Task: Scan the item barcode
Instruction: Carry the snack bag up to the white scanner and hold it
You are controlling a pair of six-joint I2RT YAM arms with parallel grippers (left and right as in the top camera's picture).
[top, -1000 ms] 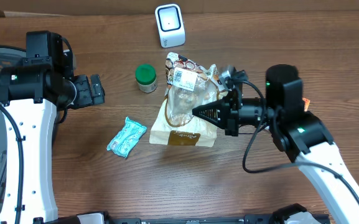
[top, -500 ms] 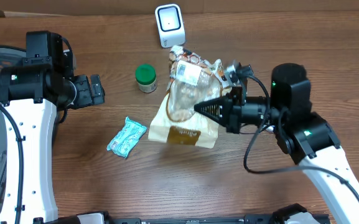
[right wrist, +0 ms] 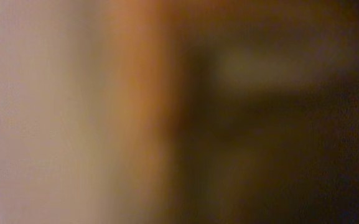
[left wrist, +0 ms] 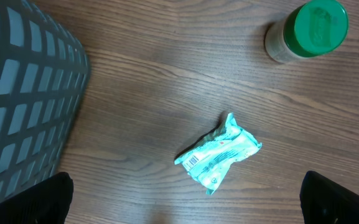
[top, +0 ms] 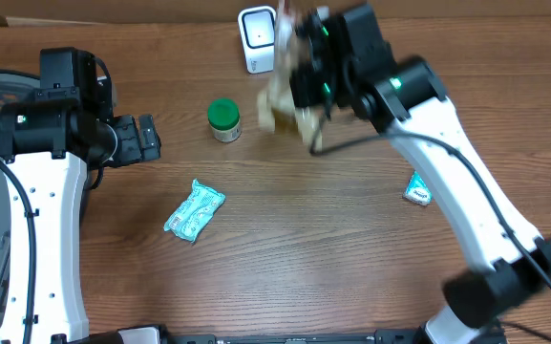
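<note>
1. Table [top: 351, 268] stuff first: big wooden top, with grey basket [left wrist: 23, 93] sitting at its left edge.
2. Up high, right gripper [top: 302, 88] is pinched tight on the snack bag [top: 277, 103], holding it in the air just beside the white scanner [top: 259, 38]. All motion blur, so can't read any barcode.
3. Bag looks light, soft and crinkly, so I'd guess it flops and swings; pinching a top corner or seam seems safer than the crushable middle.
4. Other side, left gripper [top: 149, 139] hangs spread wide and empty, near the green-lid jar [top: 223, 118].
5. Smallest: teal packet [left wrist: 218, 154] lying flat on the wood.
</note>
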